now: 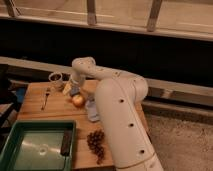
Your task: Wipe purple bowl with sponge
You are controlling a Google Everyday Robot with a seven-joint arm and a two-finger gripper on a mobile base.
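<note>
Camera view has the small bowl (56,78) standing upright at the back left of the wooden table (35,107). Its colour is dull in this light, so I cannot say for sure that it is purple. Just to its right, my gripper (74,91) hangs low over the table at the end of my white arm (117,105), which bends in from the right foreground. I cannot tell whether the gripper is apart or together, nor whether it holds anything. A yellowish piece (67,89), possibly the sponge, shows right against it. A round orange-red fruit (77,100) lies just in front of the gripper, and a pale blue thing (92,111) lies beside my arm. A slim utensil (45,98) lies left of the fruit. Nearer the front sits a green tub (40,123) with a dark object (65,142) against its right wall, and a bunch of dark grapes (96,144) lies to the tub's right.
</note>
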